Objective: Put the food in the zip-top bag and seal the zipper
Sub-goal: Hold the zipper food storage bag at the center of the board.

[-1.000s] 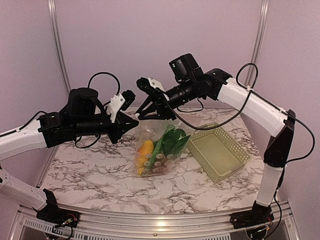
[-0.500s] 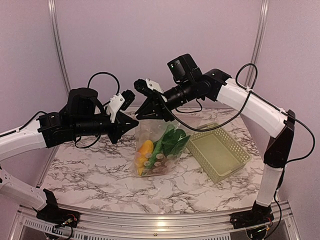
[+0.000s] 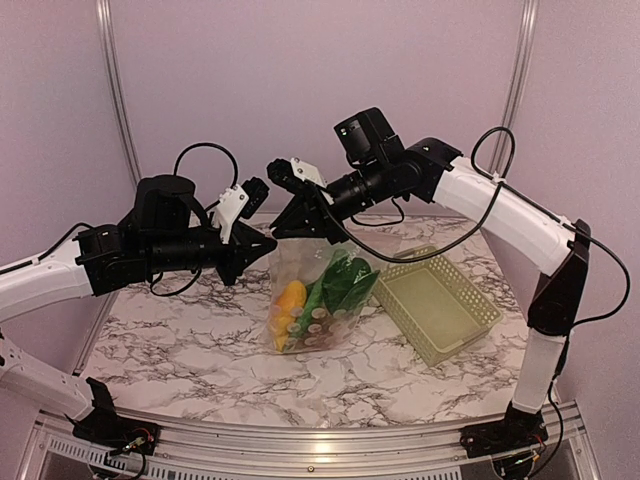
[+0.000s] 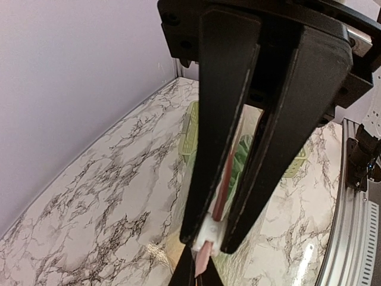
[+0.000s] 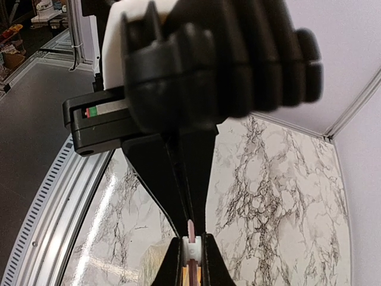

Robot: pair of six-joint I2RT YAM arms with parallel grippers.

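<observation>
The zip-top bag [image 3: 298, 266] is held up by its top edge above the marble table [image 3: 170, 335], just beside the pale green lattice basket [image 3: 440, 305], on the basket's side toward the left arm. Food is seen inside the clear plastic. The green leafy vegetable [image 3: 346, 279] lies nearest the basket, and the orange-yellow piece [image 3: 292, 293] lies on the far side of it from the basket. Smaller pieces are bunched at the bottom of the bag and cannot be told apart. It cannot be told whether the bag's bottom rests on the table. The left gripper [image 3: 268, 243] and the right gripper [image 3: 279, 231] are met tip to tip at the bag's upper corner farthest from the basket. In the left wrist view, the left gripper's jaws are drawn narrow and closed on the zipper [image 4: 221, 185]. The zipper is seen as a pinkish strip running between the fingers, with the whitish slider tab [image 4: 208, 233] pinched at their tips. The basket shows behind the strip. In the right wrist view, the right gripper's jaws are likewise narrow. The whitish piece is caught between their tips, the pink strip rises from it, and the left gripper looms directly opposite.
</observation>
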